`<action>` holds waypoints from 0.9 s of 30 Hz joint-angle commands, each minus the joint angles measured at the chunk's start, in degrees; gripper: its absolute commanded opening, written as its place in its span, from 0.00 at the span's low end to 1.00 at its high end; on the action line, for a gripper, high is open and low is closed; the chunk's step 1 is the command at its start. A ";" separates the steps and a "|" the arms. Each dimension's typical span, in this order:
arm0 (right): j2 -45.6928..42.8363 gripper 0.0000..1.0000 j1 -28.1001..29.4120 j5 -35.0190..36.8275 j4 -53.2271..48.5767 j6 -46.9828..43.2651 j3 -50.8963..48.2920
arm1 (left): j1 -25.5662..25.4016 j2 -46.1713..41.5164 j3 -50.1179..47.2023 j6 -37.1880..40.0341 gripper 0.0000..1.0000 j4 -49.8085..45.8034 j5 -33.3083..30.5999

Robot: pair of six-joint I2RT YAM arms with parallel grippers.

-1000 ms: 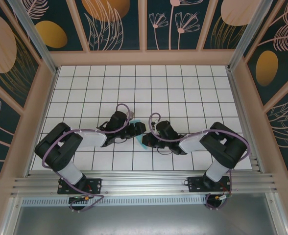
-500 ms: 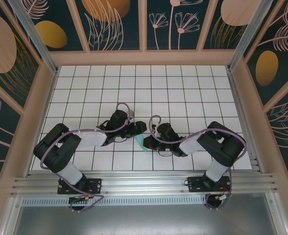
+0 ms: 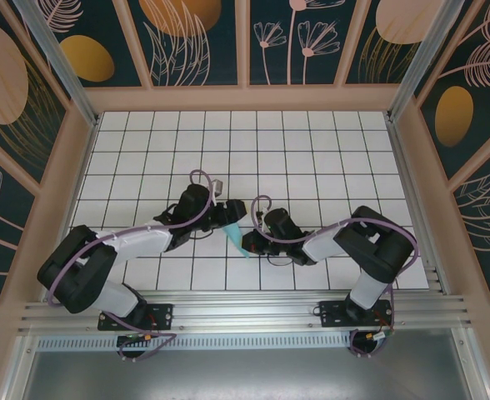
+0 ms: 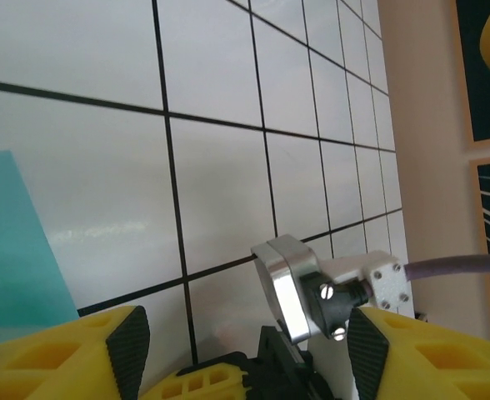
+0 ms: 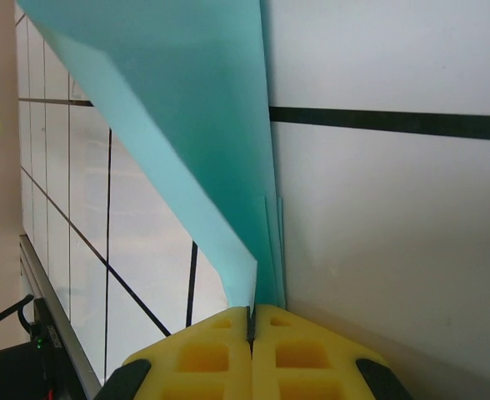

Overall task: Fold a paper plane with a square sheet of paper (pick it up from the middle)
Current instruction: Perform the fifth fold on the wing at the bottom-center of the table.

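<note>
**Creased paper pinched on edge, second gripper open alongside**

Right gripper [image 5: 252, 323]: the jaws are pressed together and pinch one end of the folded turquoise paper [image 5: 178, 117]. Just ahead of the pinch, several thin layer edges run side by side, so the sheet is doubled more than once at this point. From the jaws the paper extends away as a slanted, widening panel. One flap leans to the left of the fingers, and the layered edge lies nearly in line with them. Beyond and to the right of it is the white tiled table [image 5: 395, 233].

Left gripper [image 4: 247, 354]: the jaws are spread, with nothing between them. A flat face of the paper shows outside the left finger, apart from it. Ahead of the gap sits a metal bracket [image 4: 288, 287] with a cable. In the top view the two grippers face each other closely, with the paper between them.

Progress (judgement): the sheet is held up in the jaws rather than lying flat, and it carries several folds, so the early creases appear done. A finished dart with a central ridge cannot be confirmed. Wing folds may remain, and these would probably need the left jaws to close on the free flap.
</note>
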 commanded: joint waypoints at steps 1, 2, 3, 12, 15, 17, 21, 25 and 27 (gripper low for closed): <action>2.80 0.06 1.04 2.42 -5.03 0.65 0.89 | -0.10 2.35 -1.25 -0.66 0.66 4.25 2.88; 2.77 0.06 1.04 2.69 -5.56 0.62 0.99 | -0.08 3.04 -1.51 -0.94 0.66 5.33 3.68; 2.78 0.06 1.04 2.76 -5.69 0.61 0.95 | -0.15 3.55 -1.65 -1.07 0.66 6.23 3.90; 2.98 0.07 1.06 2.90 -6.98 0.50 1.37 | -0.13 6.45 -3.79 0.72 0.68 9.86 2.36; 2.78 0.07 1.13 2.78 -7.11 0.59 1.46 | -0.15 7.69 -4.31 1.84 0.68 11.65 1.65; 2.72 0.07 1.13 2.76 -7.38 0.59 1.54 | -0.08 8.61 -4.22 3.07 0.68 10.85 0.12; 2.43 0.07 1.24 2.37 -7.85 0.34 1.72 | -0.16 10.91 -4.68 4.35 0.68 10.25 -1.84; 2.80 0.08 1.56 1.97 -8.65 0.02 2.22 | -0.16 13.56 -4.67 5.00 0.68 11.13 -1.66; 2.73 0.08 1.82 2.10 -9.15 -0.09 2.47 | -0.08 13.85 -4.83 4.99 0.67 10.73 -1.92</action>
